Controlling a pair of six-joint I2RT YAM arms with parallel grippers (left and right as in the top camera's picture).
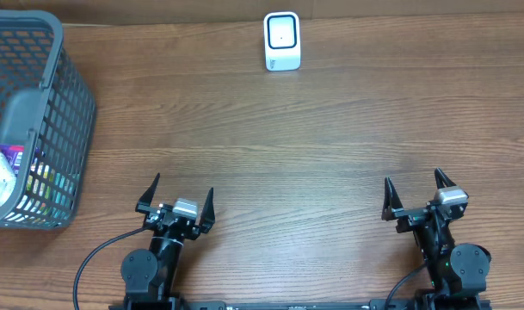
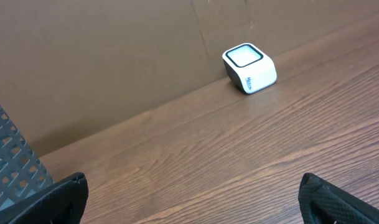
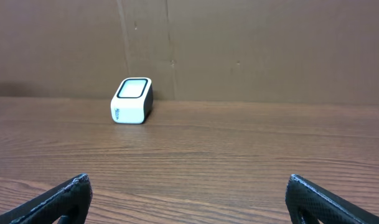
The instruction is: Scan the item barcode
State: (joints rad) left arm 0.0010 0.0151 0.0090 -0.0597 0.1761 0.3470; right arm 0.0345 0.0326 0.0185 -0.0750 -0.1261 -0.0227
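White scanner (image 1: 281, 40) stands at 12 o'clock on the worktop (image 1: 287, 138), screen up. Packaged items (image 1: 2, 172) lie inside the grey mesh basket (image 1: 68, 120) at 9 o'clock. Left gripper (image 1: 184, 183) at 7 o'clock, right gripper (image 1: 412, 176) at 5 o'clock: both jaws spread wide, pinching nothing.

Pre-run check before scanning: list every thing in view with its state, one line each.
left pincer: open, empty, at the near edge of the table
right pincer: open, empty, at the near edge of the table
scanner: standing at the far edge, window uncovered, nothing in front of it
basket: upright at the left, loaded
items: lying in the basket, none taken out
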